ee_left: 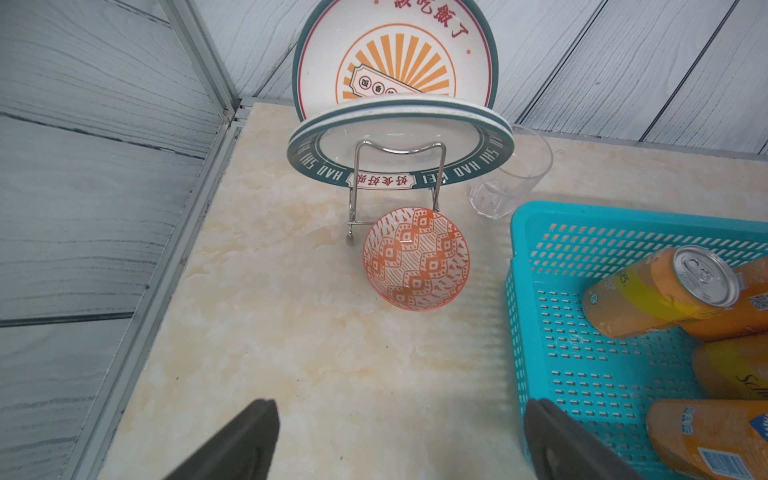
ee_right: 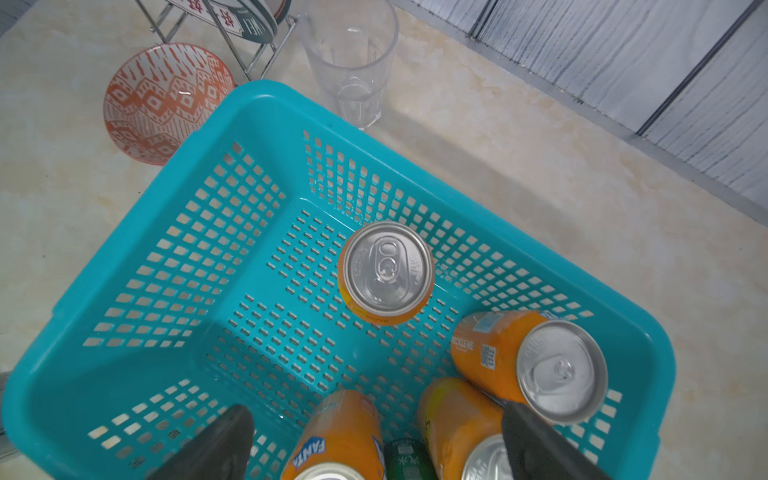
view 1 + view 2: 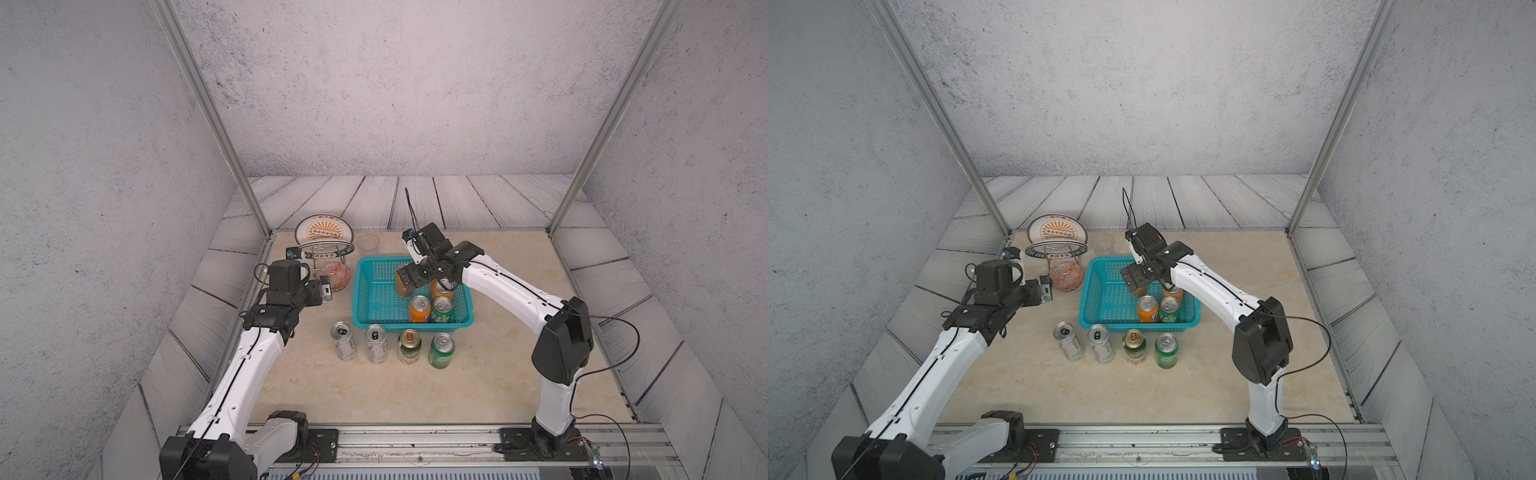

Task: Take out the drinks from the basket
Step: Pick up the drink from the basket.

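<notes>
Basket [image 3: 376,291] of teal mesh plastic at the middle of the table [image 3: 374,386], seen in both top views. Five cans stand inside it, mostly toward its right side: four orange cans [image 2: 386,272] and one green can [image 3: 441,309]. In the right wrist view one orange can stands alone near the centre of the basket floor, apart from the rest. The other three orange ones and the green one cluster by the right and front walls. Four more cans stand upright in a row on the table just in front of the basket: two silver-white cans [image 3: 343,341], a gold-topped green can [image 3: 409,347] and a silver-topped green can [image 3: 441,351].

Right gripper [image 3: 428,282] hangs over the back right part of the basket, above the orange cans, pointing down. Its fingers [image 2: 216,440] are spread wide and grasp nothing; whether either finger touches a can cannot be told. Left gripper [image 1: 401,405] is held above bare table to the left of the basket, near its left wall, with fingers likewise spread wide and empty.

Beyond the left gripper, a patterned orange bowl [image 3: 336,274] sits at the foot of a wire rack [image 1: 397,174] holding two plates [image 3: 324,228]. A clear cup [image 3: 368,243] stands behind the basket's back left corner, near the rim.
</notes>
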